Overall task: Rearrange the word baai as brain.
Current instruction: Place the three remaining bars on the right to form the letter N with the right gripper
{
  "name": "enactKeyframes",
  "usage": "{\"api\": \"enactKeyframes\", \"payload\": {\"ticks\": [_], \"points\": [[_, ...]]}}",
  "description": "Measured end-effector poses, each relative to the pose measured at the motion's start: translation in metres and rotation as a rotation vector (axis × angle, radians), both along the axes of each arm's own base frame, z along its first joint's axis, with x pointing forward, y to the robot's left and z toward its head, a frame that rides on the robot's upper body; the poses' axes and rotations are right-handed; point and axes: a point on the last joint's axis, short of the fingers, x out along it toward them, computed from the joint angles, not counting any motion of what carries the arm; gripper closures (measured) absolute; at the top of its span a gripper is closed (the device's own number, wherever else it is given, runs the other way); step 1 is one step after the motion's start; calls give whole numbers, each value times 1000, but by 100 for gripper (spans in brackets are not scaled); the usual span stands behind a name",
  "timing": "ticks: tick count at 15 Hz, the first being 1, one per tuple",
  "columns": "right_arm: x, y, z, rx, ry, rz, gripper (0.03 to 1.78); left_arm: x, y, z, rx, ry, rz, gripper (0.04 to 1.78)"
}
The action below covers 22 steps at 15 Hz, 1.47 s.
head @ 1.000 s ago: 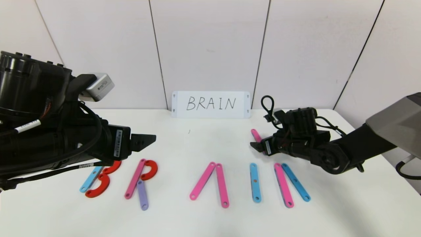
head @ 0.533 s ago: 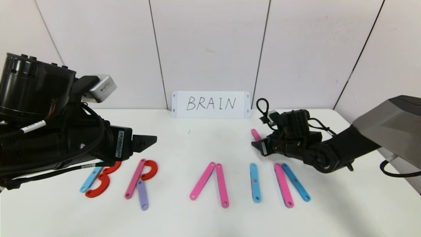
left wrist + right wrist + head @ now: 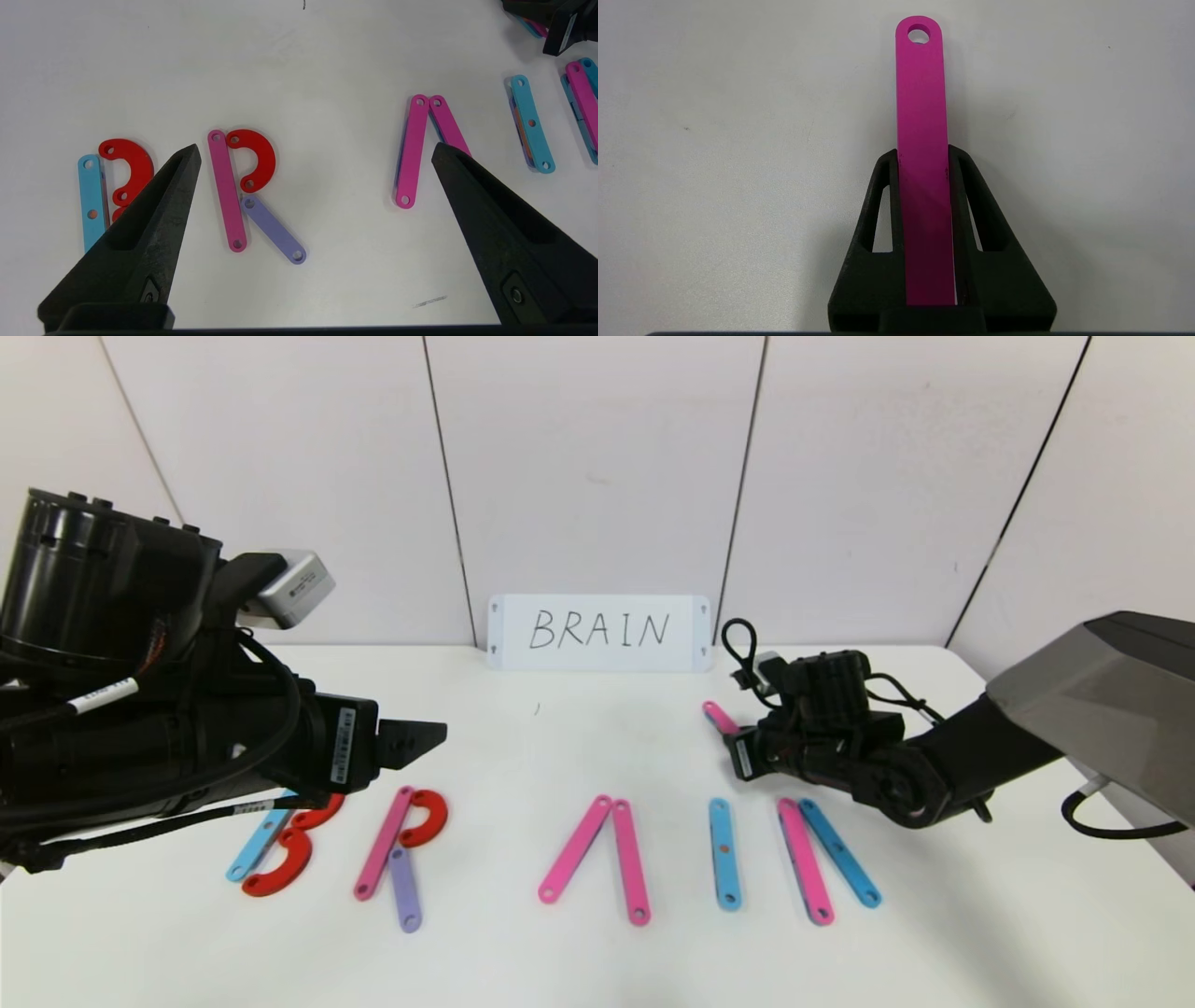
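The pink strip (image 3: 923,140) is clamped between the right gripper's (image 3: 923,156) fingers, behind the half-built N's pink and blue strips (image 3: 822,859) at the row's right end. You should lift it level and lay it upright beside them without nudging them. Your left gripper (image 3: 313,154) hangs spread wide above the R (image 3: 243,186).

Black arms (image 3: 168,737), looped cables, perhaps barcode stickers
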Motion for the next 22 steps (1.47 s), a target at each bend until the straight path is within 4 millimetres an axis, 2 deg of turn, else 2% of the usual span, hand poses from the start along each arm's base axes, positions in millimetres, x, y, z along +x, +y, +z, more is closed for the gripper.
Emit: {"api": "enactKeyframes", "payload": {"ticks": [6,9,13,17,22], "points": [[2,-5,4,-49,-27,-80,151,1,-1,-1,3,5,0,9],[2,-13,25,-47,-78,-116,151,2,-1,-2,3,6,1,9],[-7,-41,64,-61,-157,-203,151,1,-1,-1,2,5,1,9],[-41,-71,75,-89,-146,-257,151,1,-1,-1,0,4,-1,9],[-99,-88,57,-115,-36,-262,151,0,0,0,-2,-1,-1,9]]}}
